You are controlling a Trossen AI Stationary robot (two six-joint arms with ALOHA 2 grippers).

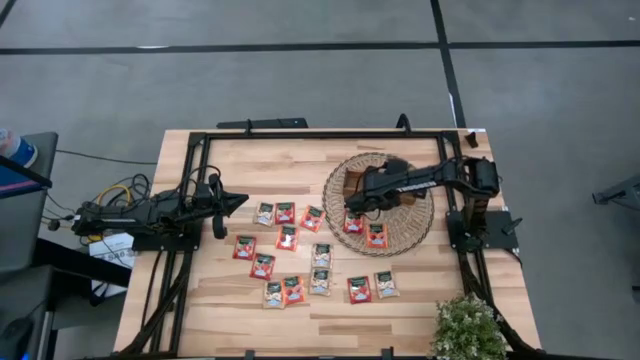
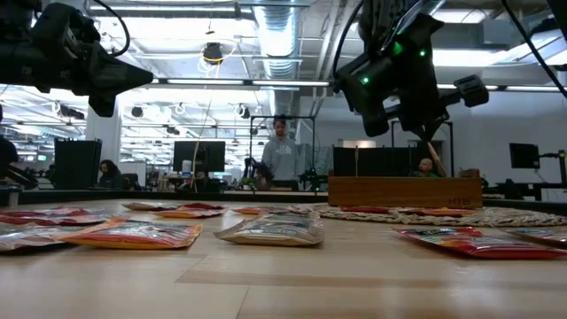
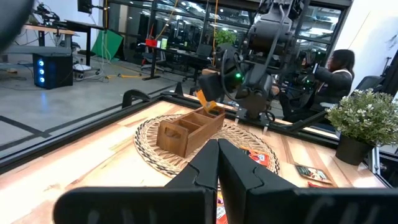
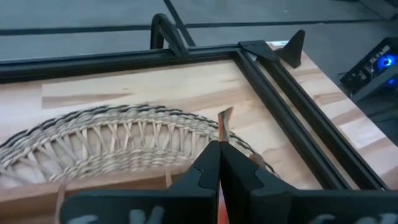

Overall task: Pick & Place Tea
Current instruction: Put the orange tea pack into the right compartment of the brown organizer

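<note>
My right gripper [image 1: 386,165] [image 4: 219,147] reaches over the round wicker mat [image 1: 415,228] and is shut on one red tea sachet [image 4: 224,121] [image 3: 204,99]. The sachet hovers just above the far end of the wooden tray [image 3: 189,127], which stands on the mat. Several red and pale tea sachets [image 1: 287,252] lie flat on the table left of the mat. Two red ones [image 1: 365,230] lie on the mat's near part. My left gripper [image 1: 240,200] [image 3: 217,152] waits shut and empty at the table's left. My right gripper pinches the sachet by one edge [image 4: 222,138] between its two fingers. The rest sticks out past the fingertips, edge-on in the wrist view. The fingers slant down toward the table's far edge. The sachet is lifted clear of the table; whether its lower corner touches the tray I cannot tell.
A black frame rail [image 1: 300,135] runs around the tabletop, with a corner bracket [image 4: 292,46] at the far right. A potted plant [image 1: 468,325] stands at the near right corner. Cables [image 1: 115,190] lie off the table's left edge. People [image 2: 282,155] stand in the room beyond.
</note>
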